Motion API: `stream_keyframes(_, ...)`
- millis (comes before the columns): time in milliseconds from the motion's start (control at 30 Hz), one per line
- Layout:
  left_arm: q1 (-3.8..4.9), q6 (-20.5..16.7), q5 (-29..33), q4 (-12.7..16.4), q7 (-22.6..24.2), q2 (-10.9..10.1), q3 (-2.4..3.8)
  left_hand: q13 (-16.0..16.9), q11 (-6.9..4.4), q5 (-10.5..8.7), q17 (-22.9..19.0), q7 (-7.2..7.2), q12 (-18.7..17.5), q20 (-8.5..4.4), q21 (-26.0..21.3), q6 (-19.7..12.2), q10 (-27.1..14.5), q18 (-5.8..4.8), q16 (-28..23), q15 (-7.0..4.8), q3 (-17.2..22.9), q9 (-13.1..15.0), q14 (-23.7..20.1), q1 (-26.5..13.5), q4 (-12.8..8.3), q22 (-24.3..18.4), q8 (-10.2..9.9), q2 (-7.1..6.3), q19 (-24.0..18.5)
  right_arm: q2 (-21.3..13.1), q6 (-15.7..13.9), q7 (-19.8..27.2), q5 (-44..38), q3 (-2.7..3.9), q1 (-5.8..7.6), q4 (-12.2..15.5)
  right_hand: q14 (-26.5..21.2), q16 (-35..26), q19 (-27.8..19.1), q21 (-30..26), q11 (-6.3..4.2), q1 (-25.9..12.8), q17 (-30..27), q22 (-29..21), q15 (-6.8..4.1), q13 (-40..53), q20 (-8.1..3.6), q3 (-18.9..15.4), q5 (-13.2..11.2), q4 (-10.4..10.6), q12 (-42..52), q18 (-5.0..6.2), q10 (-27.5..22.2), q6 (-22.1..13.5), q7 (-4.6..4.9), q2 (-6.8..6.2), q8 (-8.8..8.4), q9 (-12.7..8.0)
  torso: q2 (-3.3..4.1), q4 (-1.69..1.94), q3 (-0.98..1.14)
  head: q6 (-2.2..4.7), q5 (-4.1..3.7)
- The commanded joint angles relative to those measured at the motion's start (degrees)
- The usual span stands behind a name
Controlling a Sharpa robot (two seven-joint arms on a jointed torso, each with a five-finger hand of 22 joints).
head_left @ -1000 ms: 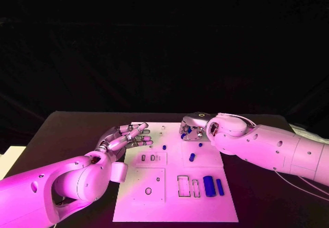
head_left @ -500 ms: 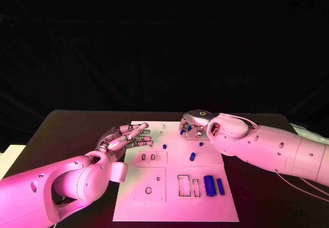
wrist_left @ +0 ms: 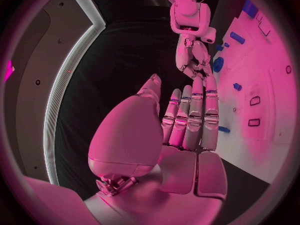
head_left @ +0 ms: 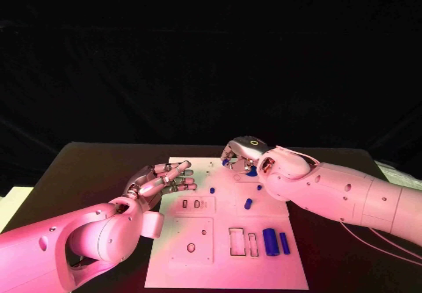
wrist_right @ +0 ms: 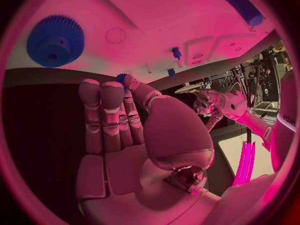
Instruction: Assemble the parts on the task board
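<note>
The left hand hovers at the task board's left edge on the black surface, fingers straight, slightly apart, holding nothing. Further right, the right hand sits over the board's far edge beside the blue gear, apparently pinching a small blue part. Judging by this, it should lower gently and squarely over its seat. The arm hides the fingertips from above, so the grip is uncertain.
</note>
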Motion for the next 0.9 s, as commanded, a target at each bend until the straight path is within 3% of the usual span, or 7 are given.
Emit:
stream_keyframes(33,0.08,1.5,0.1,0.4,0.1,0.0,0.05,0.0,0.09,0.36,0.1,0.10,-0.3,-0.03,0.2,0.2,0.1,1.16,0.2,-0.01,0.1,-0.1,0.5,0.0,-0.3,0.0,-0.3,0.70,0.4,1.2,-2.5,-0.4,0.4,0.02,0.01,-1.2,-0.3,0.4,-0.2,0.4,-0.93,0.7,0.1,0.1,-0.01,0.0,0.05,0.8,0.2,0.2,0.1,-0.67,0.6,-0.3,0.27,0.19,-0.39,-0.1,0.36,0.31,-0.07,0.31,-0.28)
stream_keyframes(333,0.24,1.6,0.1,1.0,0.0,-0.2,0.06,0.0,0.10,0.36,0.1,0.09,-0.3,-0.04,0.2,0.2,0.1,1.15,0.2,-0.01,0.1,-0.1,0.5,0.0,-0.3,0.0,-0.4,0.74,0.4,4.0,-1.8,0.3,0.8,0.02,-0.04,-3.5,-0.4,0.7,-0.4,0.7,-0.80,0.7,0.4,0.4,0.09,0.0,0.13,1.3,0.2,0.3,0.0,-0.69,0.3,-0.5,0.40,-0.10,-0.52,-0.1,1.07,1.04,-0.21,0.44,-0.54)
stream_keyframes(533,0.41,1.7,0.1,1.0,0.0,-0.2,0.06,0.0,0.10,0.35,0.1,0.09,-0.4,-0.04,0.2,0.2,0.1,1.15,0.2,-0.01,0.1,-0.1,0.5,0.0,-0.4,0.0,-0.4,0.75,0.4,5.2,-1.9,-0.4,0.0,0.02,-0.06,-4.8,-0.4,0.9,-0.4,0.9,-0.73,0.7,0.6,0.5,0.15,0.0,0.19,1.6,0.3,0.4,0.0,-0.70,0.2,-0.6,0.47,-0.25,-0.58,-0.1,1.37,1.34,-0.28,0.80,-0.48)
stream_keyframes(900,0.46,1.7,0.1,0.9,-0.1,-0.1,0.07,0.0,0.11,0.35,0.1,0.08,-0.4,-0.05,0.1,0.1,0.1,1.14,0.1,0.00,0.1,-0.1,0.5,0.0,-0.4,0.0,-0.5,0.73,0.5,5.9,0.0,-1.6,-0.9,0.03,-0.06,-5.7,-0.5,1.1,-0.6,1.1,-0.67,0.4,0.7,0.7,0.23,0.0,0.28,1.8,0.3,0.6,0.1,-0.70,0.0,-0.6,0.52,-0.79,-0.58,-0.1,1.63,1.34,-0.39,0.74,-0.53)
